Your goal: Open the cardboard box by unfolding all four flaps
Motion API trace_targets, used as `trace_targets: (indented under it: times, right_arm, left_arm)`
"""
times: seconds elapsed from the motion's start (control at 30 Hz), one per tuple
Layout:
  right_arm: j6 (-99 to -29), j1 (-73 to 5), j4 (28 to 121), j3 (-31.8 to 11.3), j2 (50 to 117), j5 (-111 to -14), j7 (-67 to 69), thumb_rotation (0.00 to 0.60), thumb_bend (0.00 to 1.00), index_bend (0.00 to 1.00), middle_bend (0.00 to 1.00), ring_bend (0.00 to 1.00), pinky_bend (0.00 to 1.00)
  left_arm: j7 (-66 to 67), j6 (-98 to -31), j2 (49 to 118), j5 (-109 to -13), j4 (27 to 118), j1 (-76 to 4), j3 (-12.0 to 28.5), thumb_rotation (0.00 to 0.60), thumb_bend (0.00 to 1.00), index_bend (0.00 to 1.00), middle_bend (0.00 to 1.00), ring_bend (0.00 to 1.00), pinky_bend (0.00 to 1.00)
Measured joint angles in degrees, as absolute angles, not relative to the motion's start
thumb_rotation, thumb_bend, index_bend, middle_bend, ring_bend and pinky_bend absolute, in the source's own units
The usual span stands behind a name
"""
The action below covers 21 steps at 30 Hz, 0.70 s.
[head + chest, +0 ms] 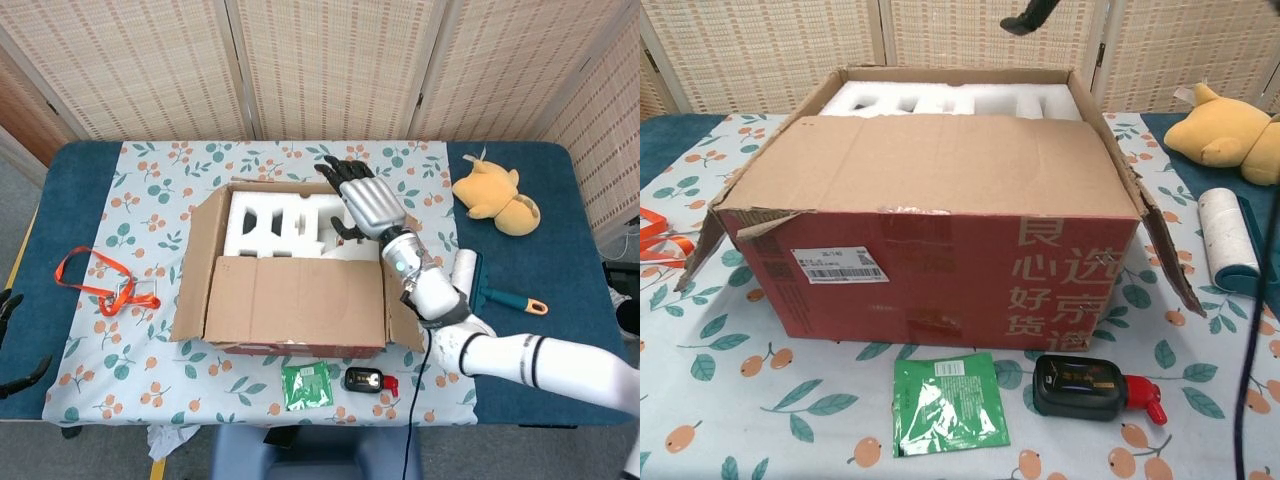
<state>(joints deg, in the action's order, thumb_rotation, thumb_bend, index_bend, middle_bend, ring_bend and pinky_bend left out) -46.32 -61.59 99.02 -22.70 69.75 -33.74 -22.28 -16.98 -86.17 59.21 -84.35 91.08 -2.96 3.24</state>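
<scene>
Two things lie nearest the front edge of the tabletop [90,200]: a green sachet [946,403] and, just to its right, a black bottle with a red cap [1090,389]. Behind them, in the middle of the tabletop, stands the cardboard box [290,290]; its near flap [930,165] is folded down over the opening, the side flaps [196,262] splay outward, and white foam [280,225] shows inside. Over the box's far right corner hovers the right hand [365,195], fingers [335,168] spread apart, holding nothing. Toward the right edge lie a lint roller [478,285] and a yellow plush toy [497,200]; an orange strap [100,280] lies near the left edge. The left hand's fingers are apart.
</scene>
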Motion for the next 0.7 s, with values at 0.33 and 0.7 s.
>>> trace_targets:
  times: [0.33,0.7]
  right_arm:
    - [-36.49,-51.70,111.56,-22.61,59.36,-35.90,-3.02,0.600,0.51,0.00,0.00,0.00,0.09]
    - [-29.48,-44.22,106.02,-29.76,65.09,-46.67,21.26,0.600,0.51,0.00,0.00,0.00,0.26]
  left_arm:
    - [-14.02,-84.78,59.66,-83.70,91.83,-3.52,3.18,0.600,0.35,0.00,0.00,0.00,0.00]
    - [-13.93,-82.42,59.78,-83.94,91.71,-4.51,2.59,0.600,0.35,0.00,0.00,0.00,0.00]
